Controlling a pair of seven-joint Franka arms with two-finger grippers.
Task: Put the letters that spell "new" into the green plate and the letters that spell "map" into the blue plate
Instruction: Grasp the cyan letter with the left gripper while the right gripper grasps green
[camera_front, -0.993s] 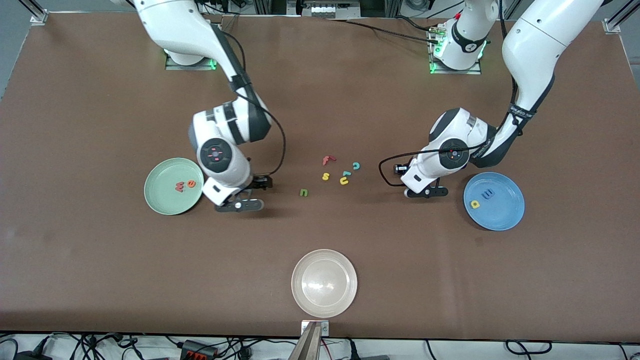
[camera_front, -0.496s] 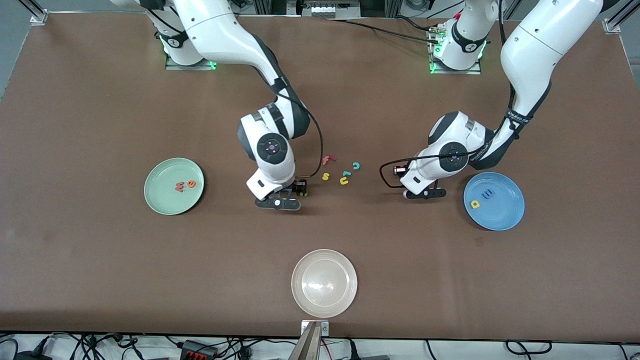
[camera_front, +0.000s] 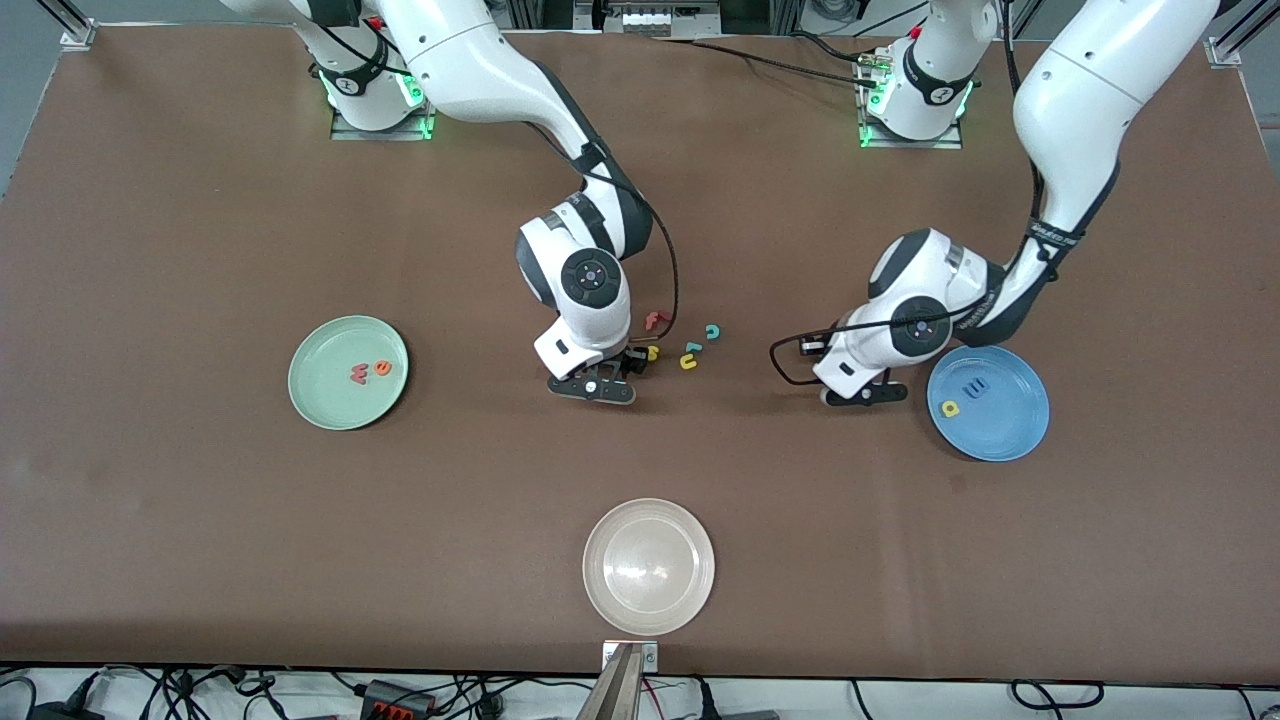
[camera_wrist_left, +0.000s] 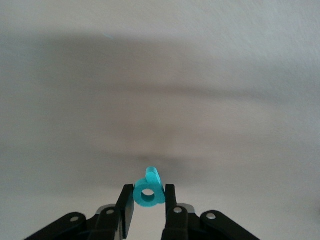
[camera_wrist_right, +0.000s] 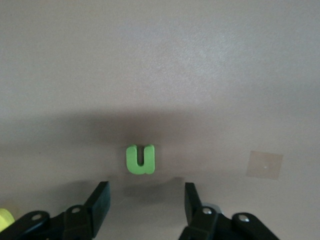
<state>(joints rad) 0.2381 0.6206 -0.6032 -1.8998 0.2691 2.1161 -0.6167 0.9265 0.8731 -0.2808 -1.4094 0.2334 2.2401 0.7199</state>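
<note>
The green plate (camera_front: 318, 408) is holding w (camera_front: 359, 375) and e (camera_front: 383, 368); the blue plate (camera_front: 1010, 430) is holding m (camera_front: 976, 387) and a (camera_front: 951, 408). The left gripper (camera_wrist_left: 149, 207) is pinching the teal p (camera_wrist_left: 149, 192). The right gripper (camera_wrist_right: 143, 199), fingers apart, is hiding the green n (camera_wrist_right: 140, 159) from the front camera.

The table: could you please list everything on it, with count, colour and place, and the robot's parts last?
green plate: one, pale green, toward the right arm's end.
w, e: one pinkish-red, one orange, in the green plate.
blue plate: one, toward the left arm's end.
m, a: one blue, one yellow, in the blue plate.
beige plate: one, nearest the front camera.
n: one, green, on the table.
p: one, teal, held.
f, s, u, c: red, yellow, yellow, teal, clustered mid-table.
right gripper: open, over the n.
left gripper: shut on the p, beside the blue plate.
</note>
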